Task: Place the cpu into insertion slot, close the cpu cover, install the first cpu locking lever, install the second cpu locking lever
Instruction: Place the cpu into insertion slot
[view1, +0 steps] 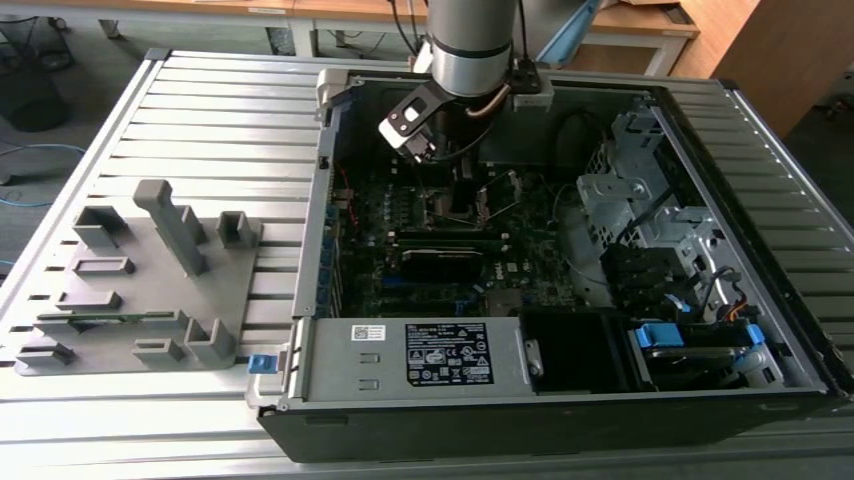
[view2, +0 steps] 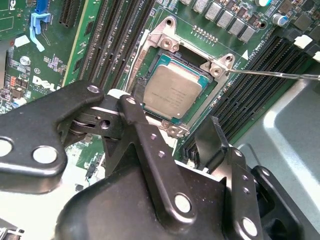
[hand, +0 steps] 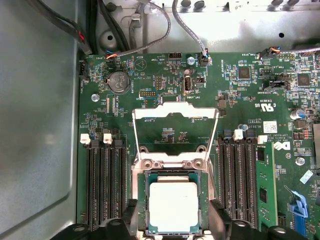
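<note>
The cpu (view2: 172, 92) lies flat in the insertion slot (hand: 142, 200). The cpu cover (hand: 175, 107) stands raised at its hinge, not yet closed. My gripper (view2: 171, 114) is spread wide and holds nothing, with one finger on either side of the chip.

Caution: a finger brushing the chip's edge could skew it. In my judgement, closing the cover on a skewed chip risks damaging the socket contacts.

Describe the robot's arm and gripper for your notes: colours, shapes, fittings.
The arm is a smooth silver-grey cylinder. The gripper is matte black, built of flat, angular linkage bars joined by round silver pivot pins and ending in two narrow fingers. A small white-faced box is mounted beside the wrist.
</note>
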